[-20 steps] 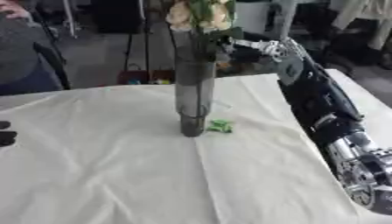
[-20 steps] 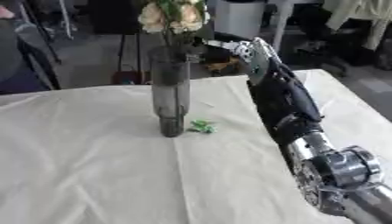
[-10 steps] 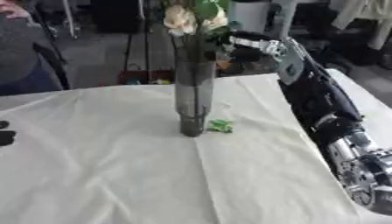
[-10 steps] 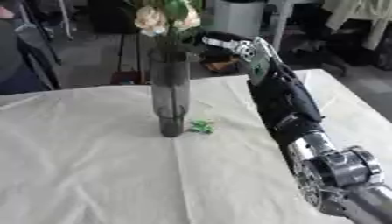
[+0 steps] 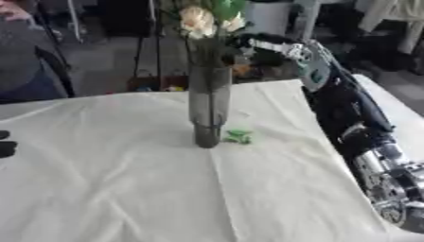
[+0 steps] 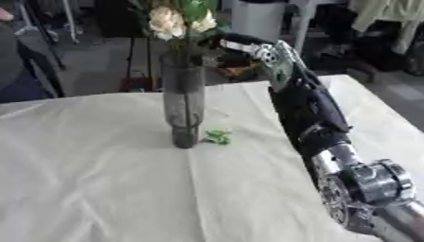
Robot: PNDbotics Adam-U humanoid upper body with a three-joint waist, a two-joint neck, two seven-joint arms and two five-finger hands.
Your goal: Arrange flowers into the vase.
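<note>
A tall grey see-through vase (image 5: 208, 104) stands upright on the cream tablecloth (image 5: 124, 189), a little behind the middle. Cream flowers (image 5: 198, 20) with green leaves (image 5: 228, 6) rise just above its rim, and their stems go down inside the glass. My right arm reaches in from the lower right, and my right hand (image 5: 247, 46) sits close against the right side of the vase's rim, beside the stems. Its grip is hidden by blur. A small green leaf scrap (image 6: 218, 137) lies on the cloth by the vase's foot. A dark part of my left hand (image 5: 5, 142) shows at the left edge.
The table's far edge runs just behind the vase, and its right edge lies to the right of my right arm. Beyond the table are dark chairs, stands and a person's sleeve (image 5: 25, 71) at the far left.
The flower heads have sunk a little toward the vase's rim. My right hand has stayed by the rim. The vase and the green scrap have not moved.
</note>
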